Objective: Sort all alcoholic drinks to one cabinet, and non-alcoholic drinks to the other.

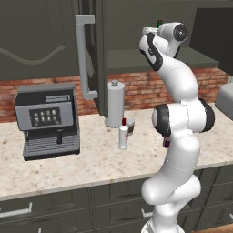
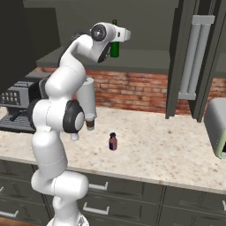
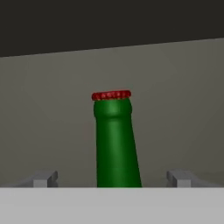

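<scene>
A speckled beige worktop [image 1: 91, 168] runs along a red brick wall [image 1: 136, 86], above dark grey drawers [image 2: 132, 207] with pale handles. A grey coffee machine [image 1: 47, 119] with a small button panel stands on the worktop at the left, against the brick. A tall grey metal canister [image 1: 115, 103] stands near the wall. At the right end sits a pale grey appliance [image 2: 217, 128], partly cut off. The light is even and soft.

Bottle [image 3: 114, 144] stands on cabinet shelf [image 2: 145, 59] (apparently upright), between fingertips [image 3: 43, 178].
</scene>
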You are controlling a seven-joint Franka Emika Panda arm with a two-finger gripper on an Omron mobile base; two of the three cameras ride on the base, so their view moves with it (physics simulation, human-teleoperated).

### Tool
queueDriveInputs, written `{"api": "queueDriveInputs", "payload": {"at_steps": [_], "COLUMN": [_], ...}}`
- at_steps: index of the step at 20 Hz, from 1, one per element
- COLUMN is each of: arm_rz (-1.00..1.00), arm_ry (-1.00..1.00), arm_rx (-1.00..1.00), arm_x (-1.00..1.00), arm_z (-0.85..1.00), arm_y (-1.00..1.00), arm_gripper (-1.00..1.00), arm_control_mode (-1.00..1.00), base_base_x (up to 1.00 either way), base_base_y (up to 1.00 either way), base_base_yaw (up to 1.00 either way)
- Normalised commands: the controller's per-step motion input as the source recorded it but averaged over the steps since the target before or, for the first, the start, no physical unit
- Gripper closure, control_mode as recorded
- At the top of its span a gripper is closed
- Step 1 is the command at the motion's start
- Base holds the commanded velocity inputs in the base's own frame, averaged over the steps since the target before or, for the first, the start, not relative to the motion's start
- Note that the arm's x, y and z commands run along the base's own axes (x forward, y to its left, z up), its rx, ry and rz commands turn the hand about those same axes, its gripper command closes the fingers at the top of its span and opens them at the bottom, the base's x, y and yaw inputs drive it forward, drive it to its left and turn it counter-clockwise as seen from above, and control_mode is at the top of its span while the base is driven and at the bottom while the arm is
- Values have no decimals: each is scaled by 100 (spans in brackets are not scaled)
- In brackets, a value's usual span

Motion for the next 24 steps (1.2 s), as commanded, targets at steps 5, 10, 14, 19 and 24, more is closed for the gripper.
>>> {"api": "queueDriveInputs", "payload": {"at_steps": [5, 10, 14, 19, 24], "arm_rz": [0, 0, 0, 0, 0], "arm_ry": [0, 0, 0, 0, -2], "arm_rx": [-2, -2, -2, 0, 0], "arm_x": [0, -1, -26, -54, -70], "arm_z": [13, 8, 0, 0, 0], "arm_y": [-2, -1, -1, -1, 0], "arm_gripper": [-100, -100, -100, -100, -100], "arm_control_mode": [-100, -100, -100, -100, -100], "base_base_x": [0, 0, 0, 0, 0], "base_base_y": [0, 0, 0, 0, 0], "base_base_yaw": [0, 0, 0, 0, 0]}}
